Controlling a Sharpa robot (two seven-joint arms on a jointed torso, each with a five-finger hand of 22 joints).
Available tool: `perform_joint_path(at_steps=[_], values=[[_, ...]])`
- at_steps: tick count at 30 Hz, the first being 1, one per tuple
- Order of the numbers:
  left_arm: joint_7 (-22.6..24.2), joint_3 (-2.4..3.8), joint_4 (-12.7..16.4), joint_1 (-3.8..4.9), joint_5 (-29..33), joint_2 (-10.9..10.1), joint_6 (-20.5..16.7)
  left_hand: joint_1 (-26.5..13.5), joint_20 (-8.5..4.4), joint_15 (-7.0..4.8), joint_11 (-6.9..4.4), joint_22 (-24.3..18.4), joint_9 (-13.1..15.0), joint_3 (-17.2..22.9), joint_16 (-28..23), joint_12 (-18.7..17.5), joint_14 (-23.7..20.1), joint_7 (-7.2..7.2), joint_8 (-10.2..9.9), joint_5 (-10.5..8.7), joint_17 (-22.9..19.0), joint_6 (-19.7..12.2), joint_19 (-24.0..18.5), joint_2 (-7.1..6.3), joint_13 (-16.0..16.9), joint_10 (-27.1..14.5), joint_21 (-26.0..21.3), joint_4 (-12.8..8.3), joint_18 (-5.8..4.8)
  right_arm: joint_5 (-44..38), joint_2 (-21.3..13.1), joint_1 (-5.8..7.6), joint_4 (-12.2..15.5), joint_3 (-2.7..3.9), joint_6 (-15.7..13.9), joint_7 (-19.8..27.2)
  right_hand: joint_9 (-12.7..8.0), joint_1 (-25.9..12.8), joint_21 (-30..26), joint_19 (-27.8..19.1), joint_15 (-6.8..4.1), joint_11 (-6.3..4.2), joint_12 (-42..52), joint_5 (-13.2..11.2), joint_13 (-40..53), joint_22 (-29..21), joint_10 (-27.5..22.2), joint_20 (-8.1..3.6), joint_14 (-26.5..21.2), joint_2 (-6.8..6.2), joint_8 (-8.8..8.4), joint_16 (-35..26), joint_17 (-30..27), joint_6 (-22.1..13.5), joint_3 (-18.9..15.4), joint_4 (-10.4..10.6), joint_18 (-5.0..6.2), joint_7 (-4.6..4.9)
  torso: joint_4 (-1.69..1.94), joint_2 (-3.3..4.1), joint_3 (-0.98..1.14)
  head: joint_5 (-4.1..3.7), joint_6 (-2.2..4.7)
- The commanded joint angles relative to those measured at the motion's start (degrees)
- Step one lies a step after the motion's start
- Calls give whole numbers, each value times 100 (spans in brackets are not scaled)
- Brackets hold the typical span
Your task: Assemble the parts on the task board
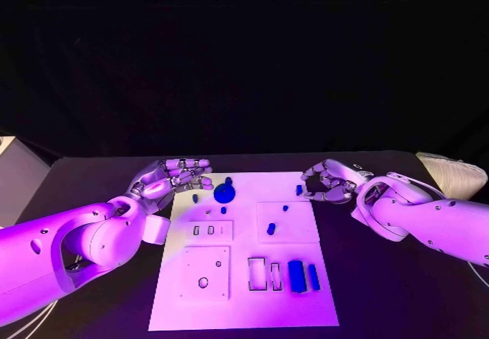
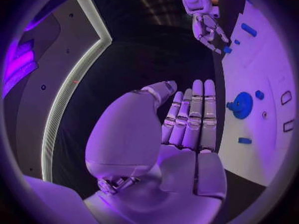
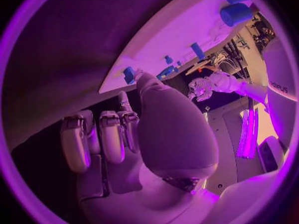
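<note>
board: white plate mid-table, near edge toward robot, far edge between the two hands.
near row: two blue bars lying loose at near right; two empty rectangular slots just left of them; square plate with holes near left.
mid row: small blue peg on the right square; two small slots on the left, look empty.
far row: blue round part with a knob, near far-left corner; tiny blue piece just nearer than it, another to its left; small blue piece at far-right edge.
left hand: at far-left edge of board, beside round part, not touching it. Wrist view shows fingers straight and together, palm bare, holding nothing, released.
right hand: at far-right corner, fingers curled in. Thumb tip sits right at the blue piece on the board edge; touching or just short, cannot tell. No clear grasp seen, so grasp state cannot tell.
step guess: right hand going for the edge piece; most parts not seated, task early.
risk 1: piece sits at the very edge, a thumb nudge could push it off onto the black table.
risk 2: small piece, curled fingers hide it, pinch may slip or tilt it.
risk 3: left hand close to round part, a sweep inward could knock it or the tiny pieces.
</note>
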Motion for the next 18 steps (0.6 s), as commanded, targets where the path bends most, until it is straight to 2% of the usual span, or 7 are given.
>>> perform_joint_path(at_steps=[1, 6, 9, 18], values=[[45, 4, 7, 4, -19, 9, 113, -38, 12, -14, -12, 6, -9, 11, 13, -31, -39, 89, -39, -18, 6, 43, -45, 2, -3, 41, 22, -38, -23, -86, 63, -10, -47, 0, 65, -9, -6, 57, 26, 589, -4, -1, -18, -24, 1304, 1509, 384, 11, 566, 26, -17, 24, 1382, -33, -20, -5, -83, 1, 9, 1, -2, -4, -14], [42, 4, 5, 4, -20, 7, 112, -38, 12, -14, -12, 6, -9, 11, 13, -31, -39, 89, -39, -18, 6, 43, -45, 2, -3, 41, 22, -38, -23, -73, 148, -35, -111, 0, 63, -44, 0, 74, 26, 589, -3, -1, 1, -10, 1319, 1509, 401, 12, 567, 63, 5, 26, 1387, 12, -6, 15, -83, 1, 13, 2, -6, 1, -40], [40, 4, 5, 4, -23, 2, 109, -38, 12, -14, -12, 6, -9, 11, 13, -31, -39, 89, -39, -18, 6, 43, -45, 2, -3, 41, 22, -38, -23, -64, 180, -61, -132, 0, 70, -56, 7, 76, 26, 589, -3, -1, 4, -4, 1322, 1509, 404, 13, 566, 75, 25, 24, 1383, 52, 1, 29, -83, 1, 1, 0, -4, 17, -56], [37, 4, 7, 4, -27, -3, 111, -38, 12, -14, -12, 6, -9, 11, 13, -31, -39, 89, -39, -18, 6, 43, -45, 2, -3, 41, 22, -38, -23, -52, 240, -101, -155, 0, 93, -91, 49, 92, 26, 589, -38, -44, 33, 31, 1347, 1509, 430, -10, 567, 117, 174, 24, 1385, 309, 64, 83, -83, -53, -5, -10, -3, 11, -85]])
